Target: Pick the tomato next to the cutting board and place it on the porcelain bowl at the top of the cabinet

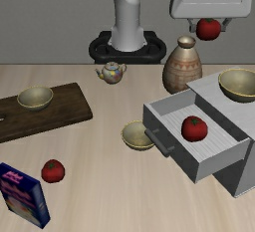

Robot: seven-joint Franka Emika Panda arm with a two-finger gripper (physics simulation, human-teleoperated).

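Note:
My gripper (209, 24) hangs high at the exterior view's upper right, shut on a red tomato (208, 29). It is above and a little to the left of the porcelain bowl (239, 85), which stands on top of the grey cabinet (234, 112). A second tomato (194, 128) lies inside the cabinet's open drawer (189, 148). A third tomato (53, 170) rests on the table at the lower left. The dark wooden cutting board (60, 112) lies at the left with a bowl (35, 99) on it.
A brown ribbed vase (182, 65) stands just left of the cabinet, below the gripper. A small teapot (112, 72) sits near the robot base. Another bowl (138, 135) lies beside the drawer front. A blue box (24, 194) stands at the lower left.

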